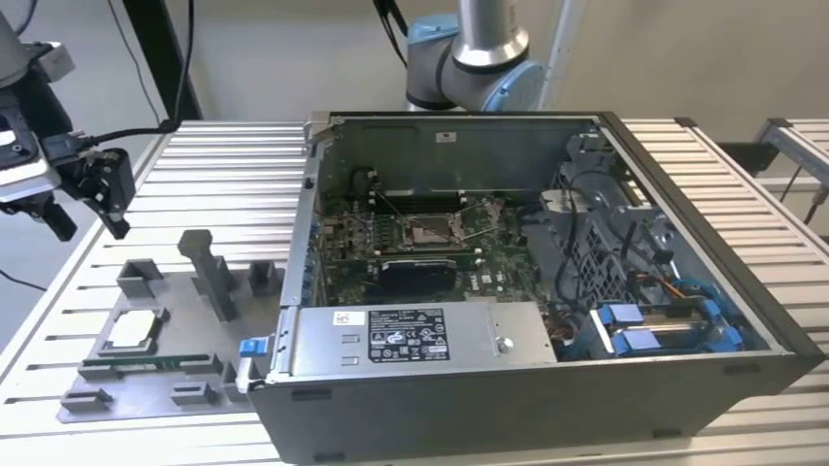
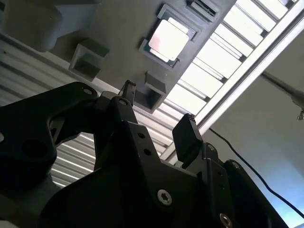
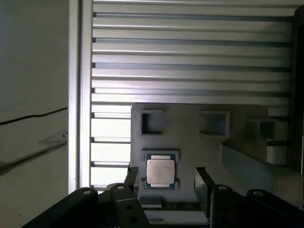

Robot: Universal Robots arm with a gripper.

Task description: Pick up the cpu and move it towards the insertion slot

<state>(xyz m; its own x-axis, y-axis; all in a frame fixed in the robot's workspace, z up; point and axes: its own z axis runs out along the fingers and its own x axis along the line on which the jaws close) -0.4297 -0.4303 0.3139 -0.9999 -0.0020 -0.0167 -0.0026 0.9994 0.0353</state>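
Item: cpu (image 3: 160,172), seated in grey fixture (image 3: 199,142) recess on counter (image 3: 190,57), well apart from insertion slot (image 1: 432,231). Tool: claw (image 3: 166,175), empty, jaws apart, above it. Handling: descend centred, jaws square to chip edges.

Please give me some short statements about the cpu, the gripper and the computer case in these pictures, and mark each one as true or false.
1. The cpu lies in a recess of the grey fixture. True.
2. The gripper holds the cpu. False: its jaws are open and empty, apart from the cpu.
3. The insertion slot is inside the open computer case. True.
4. The fixture stands inside the computer case. False: it stands on the slatted table, at the exterior view's left of the case.
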